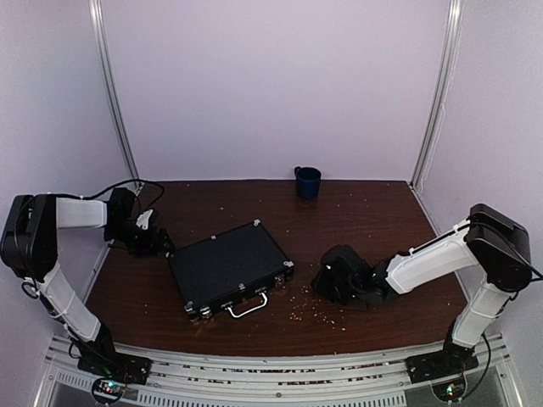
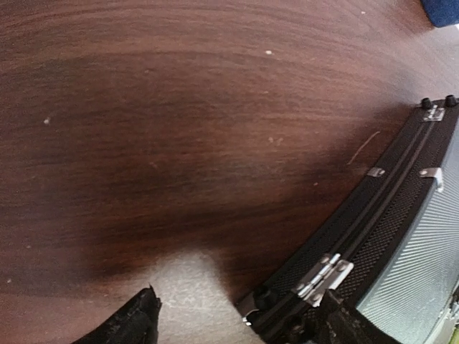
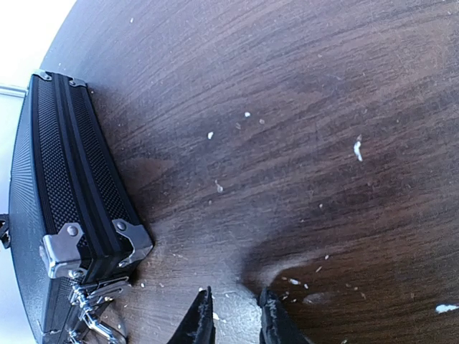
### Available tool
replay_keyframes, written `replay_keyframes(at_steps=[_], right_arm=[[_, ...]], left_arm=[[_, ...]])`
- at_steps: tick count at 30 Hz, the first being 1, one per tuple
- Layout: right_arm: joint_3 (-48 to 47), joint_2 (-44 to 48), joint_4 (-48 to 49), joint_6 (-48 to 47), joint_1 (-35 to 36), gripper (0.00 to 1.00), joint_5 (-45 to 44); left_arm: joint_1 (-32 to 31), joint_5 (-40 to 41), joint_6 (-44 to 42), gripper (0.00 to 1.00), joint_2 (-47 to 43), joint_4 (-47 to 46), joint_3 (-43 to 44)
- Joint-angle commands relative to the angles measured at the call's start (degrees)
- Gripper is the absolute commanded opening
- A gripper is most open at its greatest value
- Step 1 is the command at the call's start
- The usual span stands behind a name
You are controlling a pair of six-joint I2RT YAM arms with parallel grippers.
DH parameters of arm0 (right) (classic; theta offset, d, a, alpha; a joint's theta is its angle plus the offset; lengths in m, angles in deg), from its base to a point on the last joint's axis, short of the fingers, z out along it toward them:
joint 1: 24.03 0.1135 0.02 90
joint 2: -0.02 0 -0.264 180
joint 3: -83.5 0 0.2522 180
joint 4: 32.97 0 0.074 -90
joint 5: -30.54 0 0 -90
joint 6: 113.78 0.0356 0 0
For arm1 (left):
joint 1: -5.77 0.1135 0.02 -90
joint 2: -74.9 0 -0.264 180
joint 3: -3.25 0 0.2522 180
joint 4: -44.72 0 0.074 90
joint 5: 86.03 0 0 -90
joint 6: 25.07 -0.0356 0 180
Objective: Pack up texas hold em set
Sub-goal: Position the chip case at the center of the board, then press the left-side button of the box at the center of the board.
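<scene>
The left gripper (image 2: 239, 317) stood wide open with nothing in its grasp, its rough black fingertips (image 2: 140, 319) spread low over the table (image 2: 179, 143), a dark brown board with streaky wood grain. Between those tips poked the near corner of the case (image 2: 376, 233), which was closed and lying flat. It was a black rectangular box with pebbled edging and a finely ribbed lid that shone grey, and a small silver hinge (image 2: 324, 276) sat just ahead of the right-hand tip. Whether that tip touched the case could not be told. The right gripper (image 3: 233, 314) had its two slim dark tips parted by a narrow slit, with bare wood showing in the gap and nothing held. Pale crumbs (image 3: 357, 149) lay scattered ahead of it. Off to its left, apart from it, was the case's end with rounded silver corner caps (image 3: 63, 247). From above, the case lay between both grippers with its curved metal handle (image 1: 248, 305) toward the arms' bases. A dark blue mug (image 1: 307, 181) stood upright far beyond, at the table's back edge.
</scene>
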Motion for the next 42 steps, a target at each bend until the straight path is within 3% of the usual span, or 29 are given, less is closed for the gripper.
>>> replay_keyframes(at_steps=[1,7,16,24,29,33,42], right_arm=[[1.64,0.79,1.48,-0.40,0.45,0.24,0.69],[2.66,0.97,2.00,-0.58,0.43,0.25,1.19],[2.67,2.85,-0.45,-1.53,0.42,0.25,2.24],[2.67,7.04,-5.82,0.52,3.61,0.41,7.39],[4.73,11.85,-6.49,6.63,6.62,0.49,11.51],[4.92,15.02,-7.86,11.17,9.81,0.56,14.34],[2.94,16.09,-6.07,15.56,13.32,0.59,17.15]], left_arm=[[-1.20,-7.67,0.31,0.78,-0.50,0.42,-3.09],[-3.88,-13.26,-0.45,0.78,-1.15,-2.04,-4.09],[-13.81,-18.09,1.14,0.78,-2.27,-2.45,-6.69],[-23.24,-18.36,10.89,0.77,-11.05,-2.90,-12.16],[-29.44,-19.83,20.09,0.78,-14.49,-8.80,-14.79],[-32.35,-18.96,21.01,0.78,-14.14,-9.14,-14.80],[-34.31,-17.68,19.30,0.77,-12.06,-7.89,-13.47]])
